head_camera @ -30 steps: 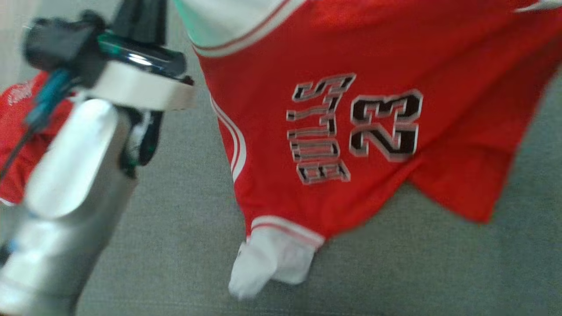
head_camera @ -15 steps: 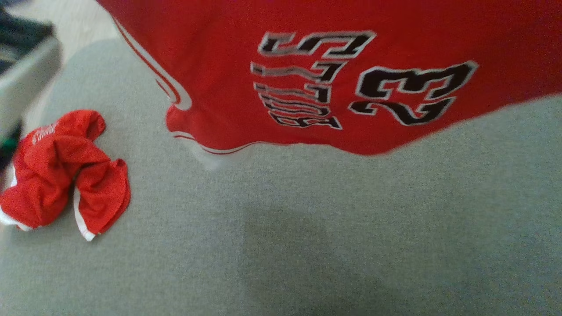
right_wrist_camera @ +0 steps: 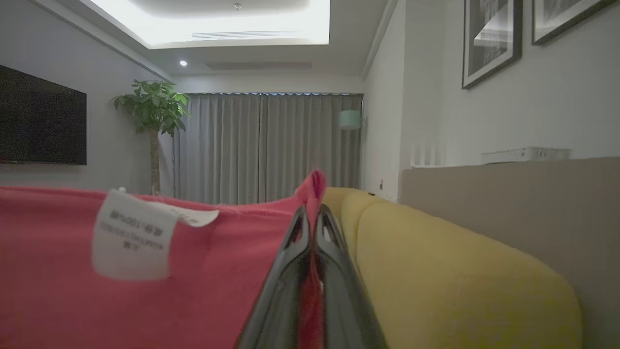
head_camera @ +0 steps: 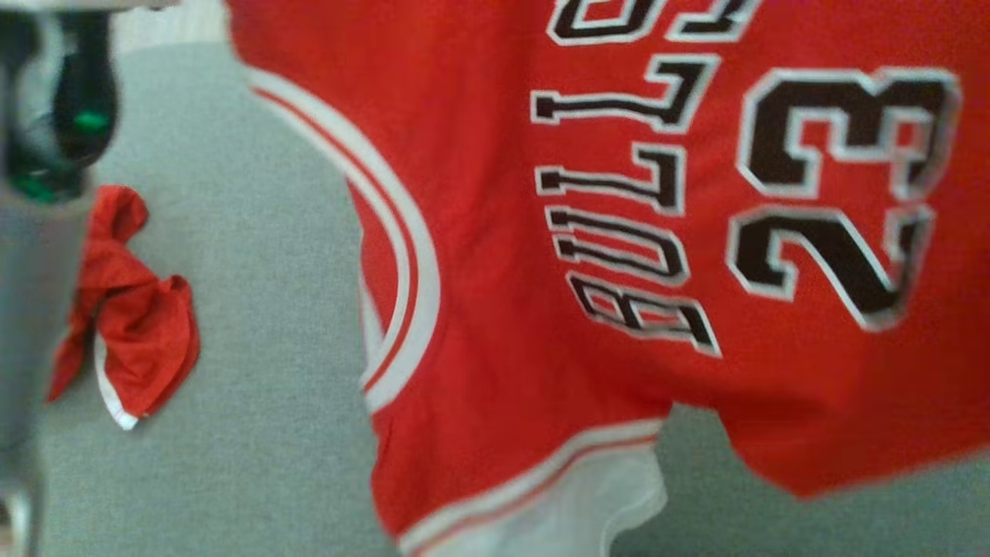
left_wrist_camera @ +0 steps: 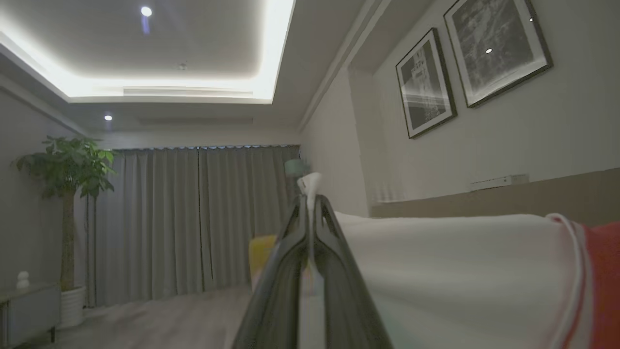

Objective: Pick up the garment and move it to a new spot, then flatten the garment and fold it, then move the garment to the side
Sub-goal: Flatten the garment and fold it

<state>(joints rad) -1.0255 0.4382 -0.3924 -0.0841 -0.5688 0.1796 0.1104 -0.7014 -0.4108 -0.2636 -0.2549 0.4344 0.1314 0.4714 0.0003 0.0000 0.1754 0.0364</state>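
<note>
Head view is blurred, and the red mesh basketball jersey with white trim [head_camera: 619, 232] runs off its top and right edges. It hangs over the grey fabric surface [head_camera: 255, 232], lettering sideways, neck end leftward, hem rightward. Two garments (one crumpled red cloth [head_camera: 131, 325] lies on that surface). Two grippers: left gripper [left_wrist_camera: 310, 203] pinches the jersey's white edge, right gripper [right_wrist_camera: 314, 213] its red edge.

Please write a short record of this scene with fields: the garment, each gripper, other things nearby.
garment: red jersey, number 23, held up over the grey surface
left gripper: shut on the jersey's white part
right gripper: shut on the jersey's red edge
other cloth: crumpled red garment on the grey surface, apart from the jersey
label: white tag on the red fabric
</note>
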